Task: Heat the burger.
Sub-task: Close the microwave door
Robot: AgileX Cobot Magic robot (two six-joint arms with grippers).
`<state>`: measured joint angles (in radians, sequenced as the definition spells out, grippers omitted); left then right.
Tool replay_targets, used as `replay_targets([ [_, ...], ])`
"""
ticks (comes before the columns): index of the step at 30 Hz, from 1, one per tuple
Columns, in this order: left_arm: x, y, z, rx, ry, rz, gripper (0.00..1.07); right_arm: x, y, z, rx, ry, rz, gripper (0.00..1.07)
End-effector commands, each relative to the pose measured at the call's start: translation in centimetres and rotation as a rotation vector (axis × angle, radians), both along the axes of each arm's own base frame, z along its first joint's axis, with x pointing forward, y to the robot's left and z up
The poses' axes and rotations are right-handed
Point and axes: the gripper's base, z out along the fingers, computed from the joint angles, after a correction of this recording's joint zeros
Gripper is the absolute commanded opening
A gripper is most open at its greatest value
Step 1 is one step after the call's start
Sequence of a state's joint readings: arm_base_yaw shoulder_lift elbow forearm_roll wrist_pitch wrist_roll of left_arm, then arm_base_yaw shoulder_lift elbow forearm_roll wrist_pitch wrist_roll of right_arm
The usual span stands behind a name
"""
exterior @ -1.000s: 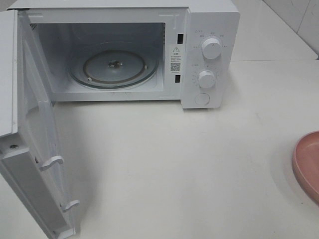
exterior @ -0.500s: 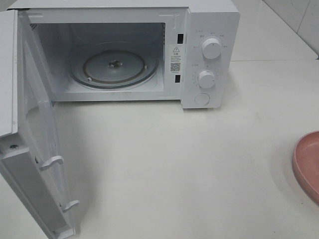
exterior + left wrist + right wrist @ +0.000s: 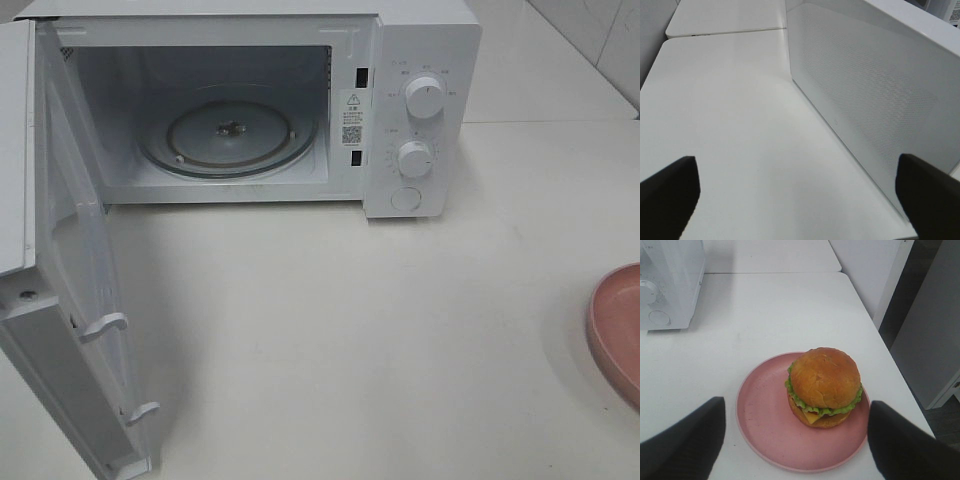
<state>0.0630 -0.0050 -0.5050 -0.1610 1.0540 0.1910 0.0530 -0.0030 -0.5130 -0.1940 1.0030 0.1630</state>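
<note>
The white microwave (image 3: 250, 105) stands open with its glass turntable bare — loading remains. The glossy golden-brown burger (image 3: 825, 386) sits on the shallow pink plate (image 3: 765, 425), right of the microwave, below the right gripper's (image 3: 796, 440) spread jaws; the left gripper (image 3: 805, 192) is also spread.

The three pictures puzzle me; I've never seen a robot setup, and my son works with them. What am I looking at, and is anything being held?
A two-armed robot works at a white table. One picture comes from a camera mounted high: it shows a microwave with its door open and the edge of a pink plate. The other two come from cameras on the wrists. The left gripper, open, looks along the door's outer face. The right gripper, open, hovers over the burger on that plate. Nothing is held.
</note>
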Motion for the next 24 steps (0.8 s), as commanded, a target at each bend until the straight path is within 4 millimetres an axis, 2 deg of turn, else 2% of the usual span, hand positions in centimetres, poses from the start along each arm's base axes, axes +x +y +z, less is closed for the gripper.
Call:
replay_targets([
  [1,-0.2,-0.1,0.1,-0.008,-0.027,0.003,1.0,-0.4,-0.1,0.0,-0.001,-0.029,-0.012,0.76],
  [14,-0.2,-0.1,0.1,-0.017,-0.032,0.001,1.0,-0.4,-0.1,0.0,-0.001,-0.029,-0.012,0.76],
  [18,-0.3,0.0,1.1,-0.036,-0.104,0.026,0.94,-0.4,-0.1,0.0,-0.001,-0.029,-0.012,0.76],
  [19,-0.1,0.2,1.5,-0.043,-0.14,0.048,0.88,-0.4,-0.1,0.0,-0.001,-0.029,-0.012,0.76],
  [22,0.0,0.3,1.6,-0.039,-0.149,0.057,0.84,-0.4,-0.1,0.0,-0.001,-0.029,-0.012,0.76],
  [23,0.4,0.4,1.9,-0.043,-0.155,0.075,0.74,-0.4,-0.1,0.0,-0.001,-0.029,-0.012,0.76],
  [24,1.0,0.5,2.0,-0.051,-0.155,0.082,0.58,-0.4,-0.1,0.0,-0.001,-0.029,-0.012,0.76],
])
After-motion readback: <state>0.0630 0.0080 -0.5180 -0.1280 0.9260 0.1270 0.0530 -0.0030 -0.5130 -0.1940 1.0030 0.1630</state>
